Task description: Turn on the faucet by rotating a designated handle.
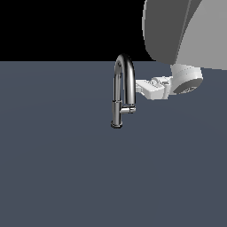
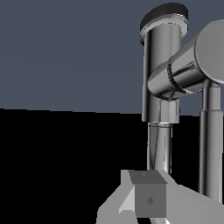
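Note:
The chrome faucet stands mid-scene on the dark floor, with a tall arched spout, a slim body and a round base. The handle is a short stub jutting from the body toward the exterior view's right, with a long thin rod rising from it. My gripper reaches in from the exterior view's right, level with the spout's middle, above the handle's stub and apart from it. In the wrist view the handle's stub looms large and end-on, with the faucet's body behind it. My gripper shows its fingers together with nothing between them.
The white arm fills the exterior view's upper right. The flat grey-blue floor runs all round the faucet. The handle's rod stands close beside my fingers in the wrist view.

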Available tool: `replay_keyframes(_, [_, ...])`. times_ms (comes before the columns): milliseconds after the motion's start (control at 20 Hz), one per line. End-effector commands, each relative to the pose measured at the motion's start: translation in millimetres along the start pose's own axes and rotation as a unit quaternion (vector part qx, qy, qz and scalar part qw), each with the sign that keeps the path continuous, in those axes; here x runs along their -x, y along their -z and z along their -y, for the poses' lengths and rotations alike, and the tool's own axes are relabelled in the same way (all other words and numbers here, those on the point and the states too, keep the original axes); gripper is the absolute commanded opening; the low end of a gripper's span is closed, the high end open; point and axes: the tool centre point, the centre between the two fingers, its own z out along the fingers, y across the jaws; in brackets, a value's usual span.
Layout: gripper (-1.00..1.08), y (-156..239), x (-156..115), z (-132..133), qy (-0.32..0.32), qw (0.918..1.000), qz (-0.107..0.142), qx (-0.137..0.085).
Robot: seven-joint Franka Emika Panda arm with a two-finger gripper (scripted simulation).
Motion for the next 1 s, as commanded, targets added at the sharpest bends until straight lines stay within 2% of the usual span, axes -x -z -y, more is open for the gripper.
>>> replay_keyframes(0, [-1.0,0.1,-6.7,1.0,-0.007,0.9999,0.008,-0.008])
replay_keyframes(950, [-1.0,-0.5,-8.0,-13.5,-0.01,0.9998,0.011,-0.011])
